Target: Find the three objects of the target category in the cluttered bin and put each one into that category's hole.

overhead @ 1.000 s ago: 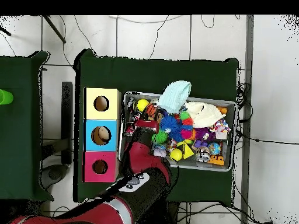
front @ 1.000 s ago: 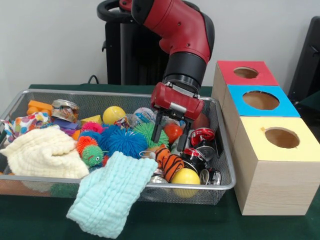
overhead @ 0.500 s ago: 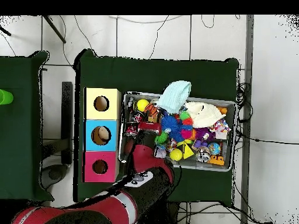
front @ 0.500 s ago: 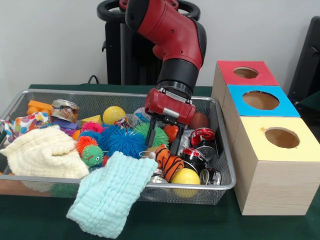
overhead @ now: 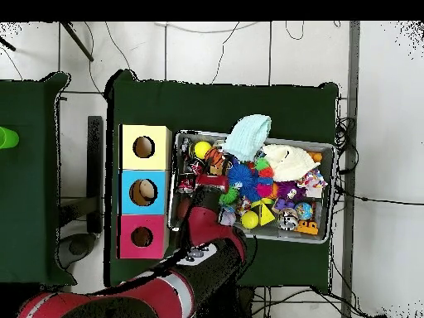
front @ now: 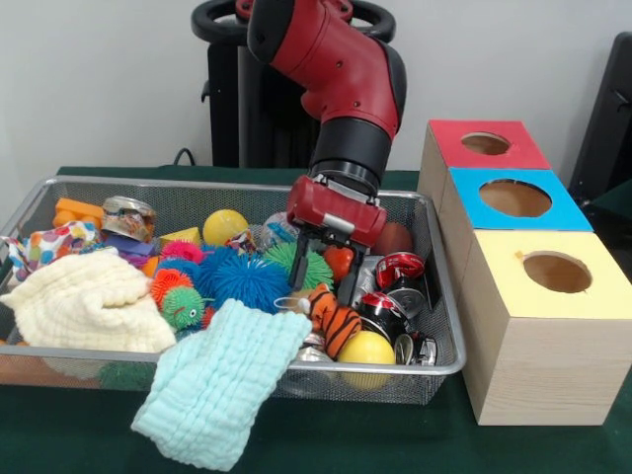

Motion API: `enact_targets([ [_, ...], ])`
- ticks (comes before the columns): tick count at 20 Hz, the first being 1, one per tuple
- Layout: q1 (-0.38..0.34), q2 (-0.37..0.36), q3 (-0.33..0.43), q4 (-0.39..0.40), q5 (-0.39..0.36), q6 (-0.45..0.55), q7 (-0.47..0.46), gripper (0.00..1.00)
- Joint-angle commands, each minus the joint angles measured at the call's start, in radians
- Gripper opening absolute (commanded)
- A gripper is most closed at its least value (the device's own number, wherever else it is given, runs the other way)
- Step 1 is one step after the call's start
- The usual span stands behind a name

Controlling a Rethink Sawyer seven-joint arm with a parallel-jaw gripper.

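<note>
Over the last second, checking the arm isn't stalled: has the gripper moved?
Yes. The gripper shifted left in the front view, away from the red-topped box, and now hangs above the striped toy.

A dark green cloth covers the table, and the white wall rises beyond its far edge. In the overhead view a second green-covered table stands apart across a strip of tiled floor, with a bright green object at its outer edge.

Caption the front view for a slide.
Red Sawyer gripper, open, above orange striped plush tiger in cluttered wire-mesh bin.
</note>
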Motion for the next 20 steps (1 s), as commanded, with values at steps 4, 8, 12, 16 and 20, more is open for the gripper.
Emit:
enact_targets([
  [4, -0.005, -0.031, 0.140, 0.105, 0.055, -0.166, 0.280, 1.00],
  [8, -0.029, -0.053, 0.167, 0.127, 0.026, -0.216, 0.324, 1.00],
  [12, -0.023, -0.039, 0.169, 0.136, 0.047, -0.265, 0.315, 1.00],
  [16, -0.034, -0.028, 0.177, 0.131, 0.038, -0.309, 0.315, 1.00],
  [20, -0.034, -0.007, 0.181, 0.109, 0.056, -0.288, 0.274, 1.00],
])
